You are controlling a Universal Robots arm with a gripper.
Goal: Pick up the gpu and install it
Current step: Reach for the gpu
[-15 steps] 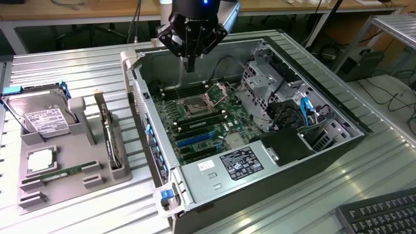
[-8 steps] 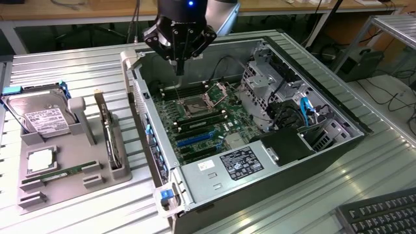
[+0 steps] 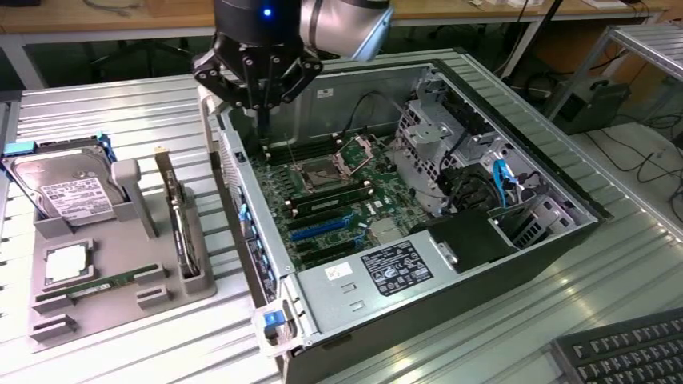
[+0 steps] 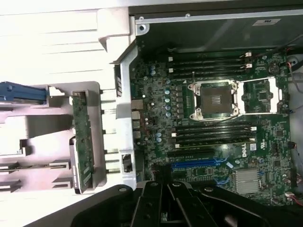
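Note:
The gpu (image 3: 177, 214) stands on its edge in a slot of the grey holder tray (image 3: 107, 320), at the exterior view's left of the open computer case (image 3: 555, 232). In the wrist view the gpu (image 4: 83, 139) is a narrow green-brown strip beside the case's rear wall. My gripper (image 3: 259, 110) hangs over the case's rear corner, above the motherboard (image 3: 341, 192), with its fingers together and nothing between them. It is apart from the gpu, further back and to the exterior view's right of it. The wrist view has the gripper (image 4: 165, 191) just below the blue expansion slot (image 4: 199, 165).
The tray also carries a silver hard drive (image 3: 69, 192), a processor chip (image 3: 66, 262) and a green RAM stick (image 3: 91, 284). Inside the case are the open CPU socket (image 3: 318, 172), a drive cage (image 3: 433, 136) and the power supply (image 3: 389, 268). A keyboard (image 3: 629, 352) lies at the front right.

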